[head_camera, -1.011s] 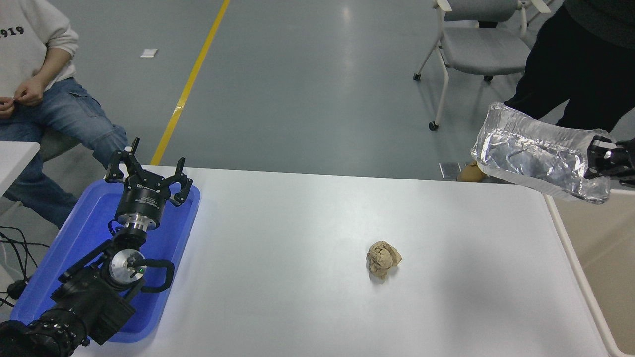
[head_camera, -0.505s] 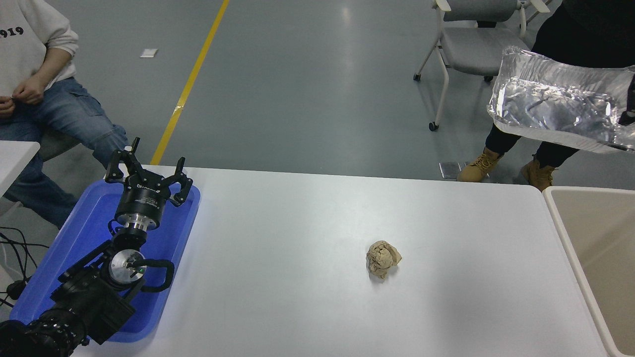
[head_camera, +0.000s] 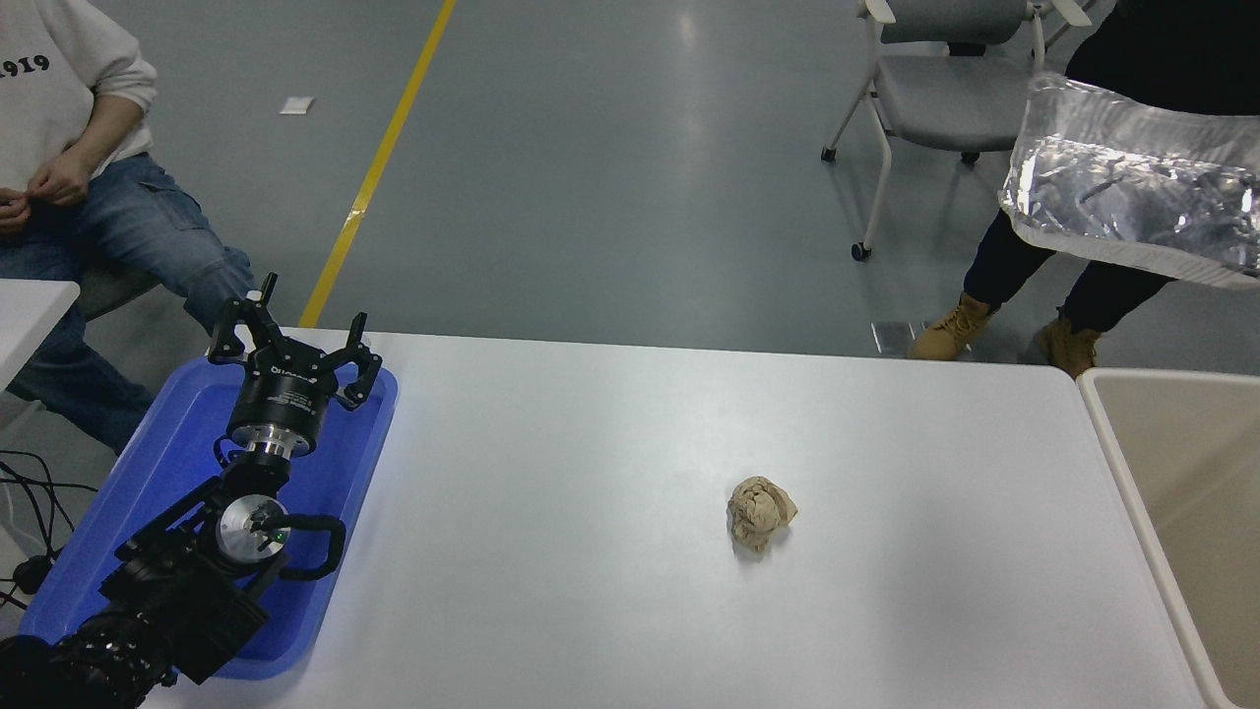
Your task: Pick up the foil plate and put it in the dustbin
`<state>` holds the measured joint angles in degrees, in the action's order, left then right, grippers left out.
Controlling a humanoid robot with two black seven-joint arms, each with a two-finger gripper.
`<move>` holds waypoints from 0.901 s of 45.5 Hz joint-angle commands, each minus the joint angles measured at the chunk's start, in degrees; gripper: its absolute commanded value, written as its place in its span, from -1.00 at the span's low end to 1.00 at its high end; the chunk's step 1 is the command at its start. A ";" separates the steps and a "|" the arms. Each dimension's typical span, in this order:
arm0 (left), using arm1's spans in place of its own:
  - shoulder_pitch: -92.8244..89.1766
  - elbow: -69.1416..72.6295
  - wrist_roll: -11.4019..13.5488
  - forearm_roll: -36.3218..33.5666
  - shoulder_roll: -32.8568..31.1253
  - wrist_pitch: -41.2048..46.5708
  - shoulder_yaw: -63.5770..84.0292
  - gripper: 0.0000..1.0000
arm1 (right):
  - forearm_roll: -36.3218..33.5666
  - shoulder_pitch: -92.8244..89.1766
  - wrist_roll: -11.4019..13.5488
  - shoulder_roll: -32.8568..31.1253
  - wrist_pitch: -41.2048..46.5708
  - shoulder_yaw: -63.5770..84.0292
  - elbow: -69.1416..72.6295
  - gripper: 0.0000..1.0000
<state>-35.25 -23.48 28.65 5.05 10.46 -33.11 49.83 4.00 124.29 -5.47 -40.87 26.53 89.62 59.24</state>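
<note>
The foil plate (head_camera: 1132, 202), shiny and crinkled, hangs tilted in the air at the picture's upper right, above and beyond the far right corner of the table, and runs off the right edge. What holds it is out of the picture; my right gripper does not show. The dustbin (head_camera: 1117, 448), beige with a thick pale rim, stands against the table's right side, below the plate. My left gripper (head_camera: 295, 333) is parked open over the blue tray at the lower left.
A crumpled brown paper ball (head_camera: 760, 512) lies on the white table (head_camera: 591, 551), right of centre. The blue tray (head_camera: 148, 473) sits at the left edge. A person in dark trousers and tan boots (head_camera: 950, 330) stands behind the plate, near a grey chair (head_camera: 945, 94). Another person sits at far left.
The foil plate has risen and shifted right, from over the bin's far left corner to high at the right edge. The right gripper holding it has slid out of the picture. The left arm is still.
</note>
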 commanded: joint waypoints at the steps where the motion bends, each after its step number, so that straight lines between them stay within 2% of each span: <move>1: 0.00 0.01 0.00 0.04 0.00 0.06 0.00 1.00 | -3.29 -16.50 0.90 -4.03 -7.01 -4.17 -12.46 -1.00; 6: 0.00 0.01 0.00 0.04 0.00 -0.03 0.00 1.00 | -6.19 -26.97 2.22 -4.74 -8.33 -8.83 -19.68 -1.00; 14: 0.00 0.01 0.00 0.04 0.00 -0.03 0.00 1.00 | -7.52 -40.16 2.92 -6.06 -13.25 -16.74 -25.66 -1.00; 28: 0.00 0.01 0.00 -0.04 0.00 -0.03 0.00 1.00 | -7.52 -59.67 2.92 -6.94 -19.84 -29.13 -35.68 -1.00; 41: 0.00 0.01 0.00 0.04 0.00 -0.03 0.00 1.00 | -7.52 -79.01 2.92 -2.55 -25.56 -42.59 -44.55 -1.00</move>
<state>-35.24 -23.46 28.65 5.08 10.46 -33.12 49.83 -3.37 61.11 -2.62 -46.17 5.55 57.59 22.32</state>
